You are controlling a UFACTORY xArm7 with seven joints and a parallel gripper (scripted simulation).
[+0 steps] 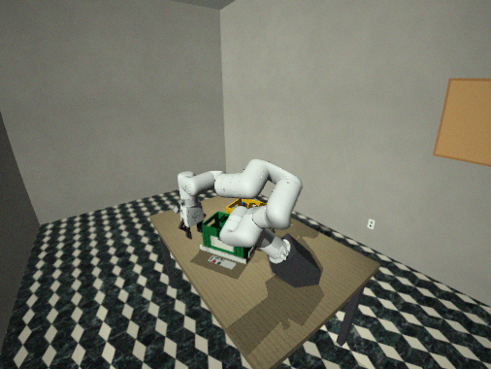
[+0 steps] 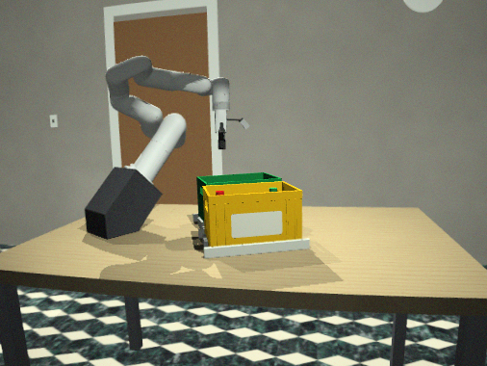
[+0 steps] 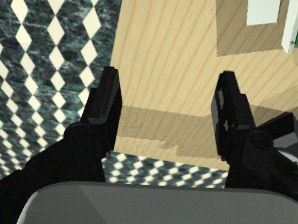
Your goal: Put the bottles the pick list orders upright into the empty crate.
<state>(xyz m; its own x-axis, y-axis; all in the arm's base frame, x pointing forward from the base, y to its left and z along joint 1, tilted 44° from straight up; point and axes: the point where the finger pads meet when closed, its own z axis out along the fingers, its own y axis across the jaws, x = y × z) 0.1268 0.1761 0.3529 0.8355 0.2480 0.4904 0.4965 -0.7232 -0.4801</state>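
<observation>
My gripper [image 1: 194,234] [image 2: 221,147] [image 3: 167,86] is open and empty, pointing down above the table's edge, beside the green crate. The green crate [image 1: 207,239] [image 2: 230,179] stands level; its floor is hidden. The yellow crate [image 1: 232,206] [image 2: 218,219] stands beside it and holds bottles. A red cap [image 2: 219,193] and a green cap [image 2: 273,190] show inside it; the labels are hidden. The pick list [image 1: 227,264] [image 3: 263,12] lies beside the green crate, with small colored marks too small to read in the top view; only its blank part shows in the wrist view.
White strips border the crates' bases, one by the green crate [image 1: 220,253] [image 3: 288,32] and one by the yellow crate [image 2: 257,248]. The arm's dark base [image 1: 296,264] [image 2: 122,202] stands on the wooden table [image 1: 262,311] [image 2: 385,250]. The arm's links pass above and partly hide the crates in the top view.
</observation>
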